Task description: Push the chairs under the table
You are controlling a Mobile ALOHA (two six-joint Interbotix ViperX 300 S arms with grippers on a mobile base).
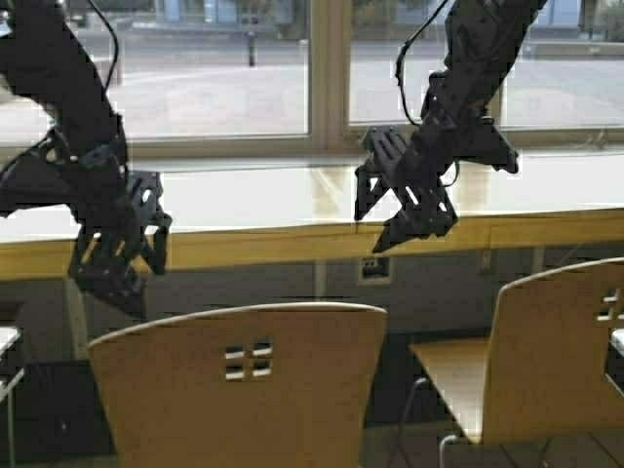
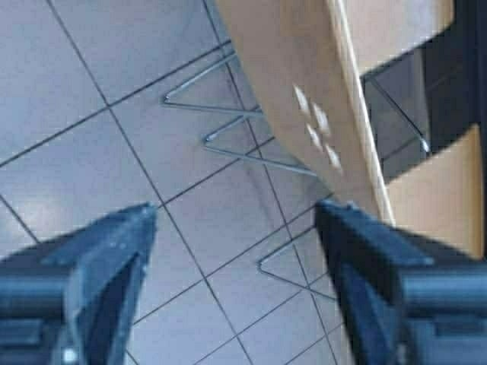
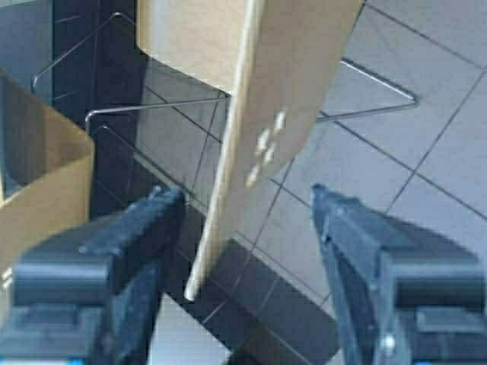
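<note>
Both end effectors, left (image 1: 117, 255) and right (image 1: 405, 200), hang released above the near chair (image 1: 244, 385), at 6 o'clock from the counter (image 1: 292, 244). Approach step; next, contacting its backrest for pushing.

The right gripper (image 3: 247, 251) hangs with its two dark fingers (image 3: 137, 251) spread wide, nothing between them. Beyond the gap is a tan chair (image 3: 285, 91) seen from above, its backrest edge-on, four small square cutouts (image 3: 266, 148) showing. Thin chrome legs (image 3: 373, 110) spread over a grey tiled floor (image 3: 441, 152). A second tan chair (image 3: 38, 190) curves in just beside one finger.
</note>
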